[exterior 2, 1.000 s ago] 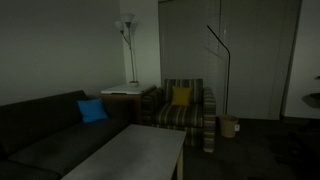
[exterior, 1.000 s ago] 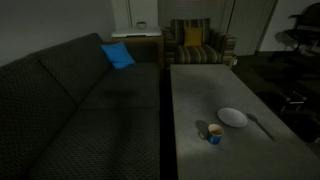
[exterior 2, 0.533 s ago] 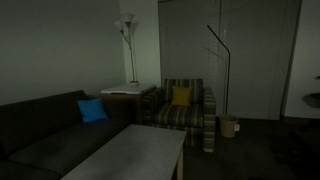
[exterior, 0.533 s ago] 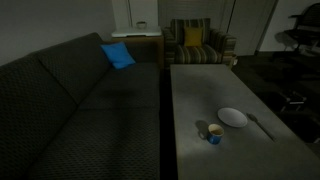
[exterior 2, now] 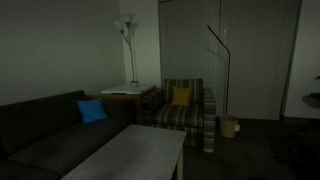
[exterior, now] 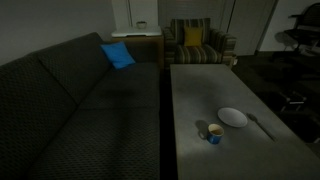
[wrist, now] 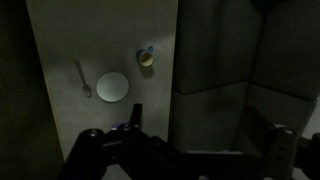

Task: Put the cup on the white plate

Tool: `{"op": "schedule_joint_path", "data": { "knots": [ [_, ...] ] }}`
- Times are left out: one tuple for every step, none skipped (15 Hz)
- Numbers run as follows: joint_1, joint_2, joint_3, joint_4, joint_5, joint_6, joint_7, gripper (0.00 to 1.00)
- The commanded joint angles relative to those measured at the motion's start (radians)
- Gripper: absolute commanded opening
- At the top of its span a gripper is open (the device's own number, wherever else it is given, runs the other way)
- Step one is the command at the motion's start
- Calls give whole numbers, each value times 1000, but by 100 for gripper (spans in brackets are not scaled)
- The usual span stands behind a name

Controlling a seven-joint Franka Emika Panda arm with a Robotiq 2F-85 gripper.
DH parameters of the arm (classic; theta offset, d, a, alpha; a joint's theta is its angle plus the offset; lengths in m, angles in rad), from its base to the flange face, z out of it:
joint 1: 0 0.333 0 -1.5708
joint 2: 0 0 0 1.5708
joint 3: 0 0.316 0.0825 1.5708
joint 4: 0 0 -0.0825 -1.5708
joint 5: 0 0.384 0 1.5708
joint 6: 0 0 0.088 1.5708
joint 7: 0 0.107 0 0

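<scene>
The small blue cup (exterior: 214, 134) stands upright on the long grey table (exterior: 200, 90), near its front part and close to the edge by the sofa. The white plate (exterior: 233, 117) lies just beyond it, apart from it and empty. In the wrist view the cup (wrist: 146, 57) and the plate (wrist: 112, 86) are far below the camera. My gripper (wrist: 205, 122) hangs high over the sofa's edge beside the table. Its dark fingers stand wide apart with nothing between them. It does not show in either exterior view.
A metal utensil (exterior: 262, 125) lies on the table beside the plate, also in the wrist view (wrist: 83, 78). A dark sofa (exterior: 80, 110) with a blue pillow (exterior: 117, 55) runs along the table. A striped armchair (exterior 2: 185, 108) and floor lamp (exterior 2: 127, 40) stand behind.
</scene>
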Motion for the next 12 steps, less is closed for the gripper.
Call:
{"op": "schedule_joint_path", "data": {
  "knots": [
    [79,122,36,-54,57,172,-27,100],
    [103,167,44,-56,63,207,-24,100],
    [129,218,53,-59,76,252,-27,100],
    [151,291,59,-33,86,252,-34,100],
    [168,358,68,-11,102,263,-42,100],
    [172,415,77,18,104,237,-32,100],
    [171,466,87,42,113,223,-33,100],
    [152,344,98,-33,80,235,-5,100],
    [150,398,110,-12,84,235,-4,100],
    [147,438,117,9,85,236,-4,100],
    [144,462,120,24,85,236,-4,100],
    [143,472,120,33,84,236,-4,100]
  ]
}}
